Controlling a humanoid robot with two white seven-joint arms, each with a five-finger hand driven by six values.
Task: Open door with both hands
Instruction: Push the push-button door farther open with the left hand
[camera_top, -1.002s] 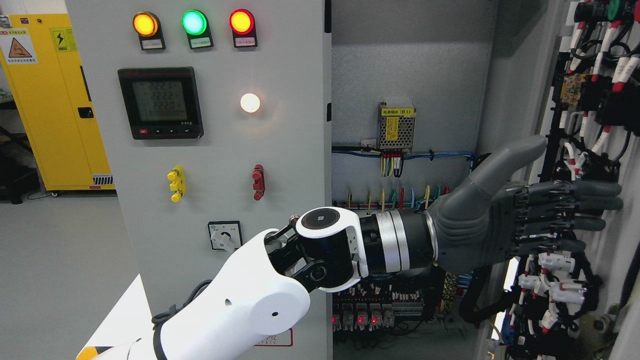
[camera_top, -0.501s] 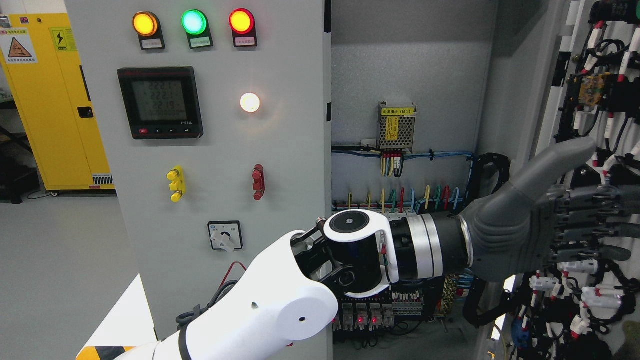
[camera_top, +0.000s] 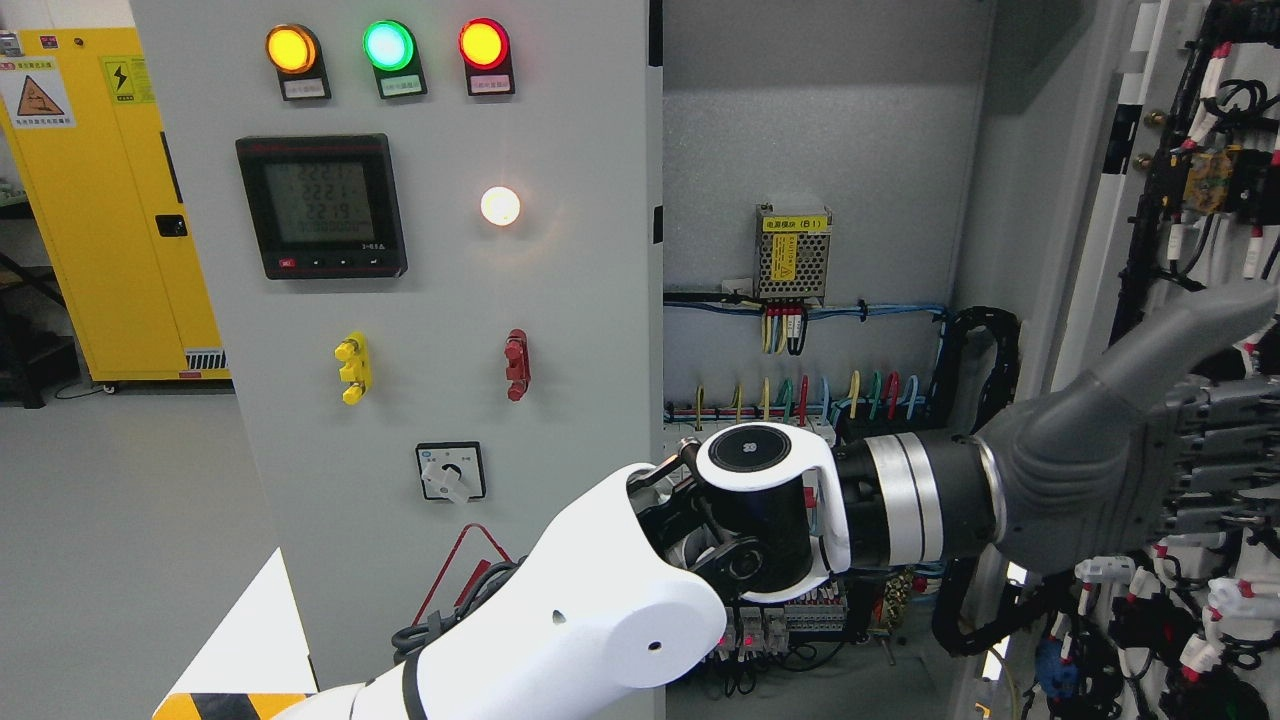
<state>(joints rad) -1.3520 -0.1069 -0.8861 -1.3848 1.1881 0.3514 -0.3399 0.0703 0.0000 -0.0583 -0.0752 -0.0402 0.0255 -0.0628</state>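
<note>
The cabinet (camera_top: 820, 150) stands open on its right side, its right door (camera_top: 1190, 250) swung wide at the frame's right edge. The left door (camera_top: 440, 300), carrying lamps and a meter, looks shut. The left hand (camera_top: 1150, 470), flat with fingers straight and apart, presses the right door's wired inner face, apparently mid-push. Next, the push likely calls for clearing the wiring. The fingertips run off frame; the right hand is unseen.
</note>
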